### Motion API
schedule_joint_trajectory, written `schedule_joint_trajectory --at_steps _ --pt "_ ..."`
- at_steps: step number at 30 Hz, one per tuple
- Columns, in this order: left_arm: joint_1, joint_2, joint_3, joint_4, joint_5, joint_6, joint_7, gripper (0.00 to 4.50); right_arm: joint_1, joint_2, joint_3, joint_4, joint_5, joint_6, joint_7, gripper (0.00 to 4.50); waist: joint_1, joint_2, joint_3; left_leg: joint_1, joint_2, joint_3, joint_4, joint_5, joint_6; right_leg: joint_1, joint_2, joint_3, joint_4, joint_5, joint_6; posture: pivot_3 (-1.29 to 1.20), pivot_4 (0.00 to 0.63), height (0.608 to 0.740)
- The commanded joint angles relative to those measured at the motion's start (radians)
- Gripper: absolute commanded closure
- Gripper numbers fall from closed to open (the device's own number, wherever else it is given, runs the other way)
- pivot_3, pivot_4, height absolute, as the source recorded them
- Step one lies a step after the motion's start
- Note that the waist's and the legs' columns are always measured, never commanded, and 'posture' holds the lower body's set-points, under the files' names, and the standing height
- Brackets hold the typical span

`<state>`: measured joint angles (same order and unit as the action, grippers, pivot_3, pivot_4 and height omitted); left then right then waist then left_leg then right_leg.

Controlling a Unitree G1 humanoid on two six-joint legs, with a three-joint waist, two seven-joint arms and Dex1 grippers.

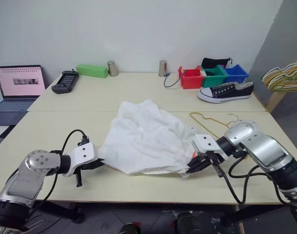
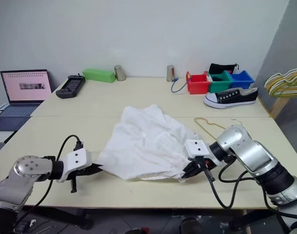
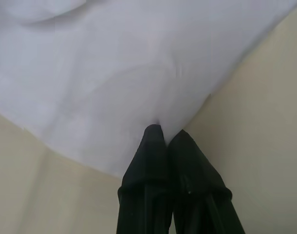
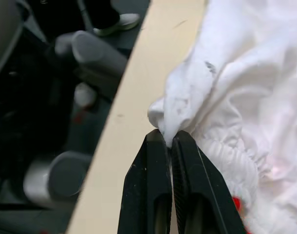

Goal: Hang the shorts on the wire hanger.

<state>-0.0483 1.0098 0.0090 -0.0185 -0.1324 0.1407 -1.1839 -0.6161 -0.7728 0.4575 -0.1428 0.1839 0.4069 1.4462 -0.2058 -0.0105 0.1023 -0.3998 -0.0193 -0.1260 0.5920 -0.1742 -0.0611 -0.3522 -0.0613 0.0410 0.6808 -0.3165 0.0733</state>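
The white shorts (image 1: 146,136) lie crumpled across the middle of the near table, stretched between both arms. At their left corner my left gripper (image 1: 99,165) is shut on the shorts, and in the left wrist view the black fingertips (image 3: 153,141) pinch the cloth's edge. My right gripper (image 1: 192,168) is shut on the shorts at the gathered waistband by the table's front edge (image 4: 167,132); a bit of orange-red drawstring (image 4: 237,204) shows there. The thin yellow-tan wire hanger (image 1: 207,122) lies flat on the table just behind the right gripper, partly under the cloth and arm.
A black-and-white sneaker (image 1: 225,91), red, green and blue bins (image 1: 214,76), two metal cups, a green box (image 1: 92,71) and a black remote stand on the far table. A laptop (image 1: 19,83) sits at far left. A bunch of coloured hangers (image 1: 285,78) is at the right.
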Motion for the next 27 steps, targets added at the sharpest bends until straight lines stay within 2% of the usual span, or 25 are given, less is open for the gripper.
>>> schedule_joint_trajectory --at_steps 1,3,6,9,11,14,17,19,20,22,23,24,25,27 --pt "0.067 0.077 0.060 -0.152 -0.085 0.068 -0.085 4.41 -0.007 0.029 -0.015 0.038 -0.081 -0.133 -0.082 4.50 -0.001 0.000 0.000 0.000 0.000 0.000 0.000 0.000 0.000 0.000 0.000 0.000 0.000 0.000 0.000 -0.18 0.008 0.740" --pt "0.123 0.124 0.086 -0.231 -0.119 0.097 -0.134 4.41 0.025 0.030 -0.016 0.020 -0.086 -0.156 -0.087 4.50 -0.001 0.000 0.000 0.000 0.001 0.000 0.000 0.000 0.000 0.000 0.000 0.000 0.000 0.000 0.000 -0.18 0.008 0.740" --pt "0.183 0.171 0.119 -0.357 -0.206 0.172 -0.198 4.41 0.089 -0.034 -0.005 -0.068 -0.061 -0.164 -0.005 4.50 0.005 0.000 0.000 -0.001 0.001 0.000 0.000 0.000 0.000 0.000 0.000 0.000 0.000 -0.001 -0.001 -0.18 0.008 0.740" --pt "0.269 0.229 0.182 -0.516 -0.361 0.291 -0.298 4.41 0.158 -0.161 -0.008 -0.190 0.025 -0.120 0.121 4.50 0.013 0.000 0.000 -0.001 0.000 0.001 0.000 0.000 -0.001 0.000 0.000 0.000 -0.001 -0.002 -0.001 -0.18 0.009 0.740" --pt "0.306 0.257 0.215 -0.559 -0.413 0.330 -0.347 4.41 0.180 -0.233 -0.006 -0.240 0.086 -0.089 0.163 4.50 0.012 0.000 0.000 -0.001 0.000 0.002 0.000 -0.001 -0.001 0.001 -0.001 0.000 0.000 -0.003 -0.001 -0.18 0.009 0.740" --pt "0.282 0.276 0.203 -0.505 -0.415 0.326 -0.376 4.41 0.164 -0.287 0.010 -0.235 0.139 -0.070 0.168 4.50 0.009 0.001 0.000 0.002 0.003 0.003 0.000 -0.001 -0.001 0.002 -0.001 -0.001 0.000 -0.007 -0.008 -0.19 0.008 0.740" --pt "0.013 0.191 0.037 -0.218 -0.258 0.240 -0.309 4.41 0.035 -0.156 0.001 -0.031 0.101 -0.044 0.112 4.50 -0.001 0.000 0.000 0.005 0.013 0.012 0.001 -0.005 -0.008 0.003 0.004 -0.002 0.000 -0.007 -0.009 -0.21 0.007 0.740" --pt "-0.278 0.065 -0.076 0.099 -0.068 0.087 -0.181 4.41 -0.134 0.006 -0.007 0.247 0.017 -0.089 -0.027 4.50 -0.021 0.000 0.000 0.007 0.014 0.013 0.000 -0.005 -0.008 0.004 0.005 -0.002 0.000 -0.006 -0.010 -0.22 0.007 0.740" --pt "-0.446 -0.002 -0.117 0.294 0.037 0.002 -0.057 4.41 -0.237 0.091 -0.021 0.417 -0.034 -0.140 -0.126 4.50 -0.032 -0.001 0.001 0.009 0.013 0.013 0.001 -0.005 -0.008 0.007 0.005 -0.003 0.000 -0.004 -0.009 -0.22 0.005 0.740" --pt "-0.760 -0.104 -0.177 0.655 0.217 -0.123 0.249 4.41 -0.455 0.233 -0.062 0.761 -0.121 -0.240 -0.376 4.50 -0.043 -0.006 -0.001 0.006 0.013 0.010 0.000 -0.004 -0.007 0.009 0.005 -0.004 -0.004 0.002 -0.006 -0.23 0.002 0.740" --pt "-0.898 -0.138 -0.198 0.810 0.289 -0.173 0.414 4.41 -0.559 0.285 -0.086 0.920 -0.150 -0.281 -0.506 4.50 -0.050 -0.009 0.003 0.010 0.011 0.008 0.002 0.006 -0.005 0.014 0.006 -0.003 -0.004 0.013 -0.002 -0.23 0.002 0.740" --pt "-1.010 -0.159 -0.218 0.930 0.349 -0.222 0.558 4.41 -0.647 0.321 -0.097 1.049 -0.193 -0.347 -0.650 4.50 -0.057 -0.011 0.003 0.005 0.008 0.003 0.003 0.016 -0.007 0.010 0.007 -0.003 -0.003 0.025 0.000 -0.23 0.000 0.740" --pt "-1.140 -0.171 -0.244 1.035 0.424 -0.266 0.767 4.41 -0.755 0.341 -0.093 1.170 -0.271 -0.411 -0.949 4.50 -0.065 -0.012 0.002 -0.002 0.006 -0.002 -0.001 0.020 -0.003 0.004 0.007 -0.003 -0.008 0.032 0.006 -0.23 0.000 0.740" --pt "-1.329 -0.181 -0.254 1.168 0.500 -0.311 1.075 4.41 -0.901 0.346 -0.104 1.304 -0.367 -0.525 -1.370 4.50 -0.068 -0.010 0.000 -0.013 -0.005 -0.017 0.000 0.031 -0.006 -0.014 0.005 -0.001 -0.002 0.040 0.009 -0.23 0.000 0.740"
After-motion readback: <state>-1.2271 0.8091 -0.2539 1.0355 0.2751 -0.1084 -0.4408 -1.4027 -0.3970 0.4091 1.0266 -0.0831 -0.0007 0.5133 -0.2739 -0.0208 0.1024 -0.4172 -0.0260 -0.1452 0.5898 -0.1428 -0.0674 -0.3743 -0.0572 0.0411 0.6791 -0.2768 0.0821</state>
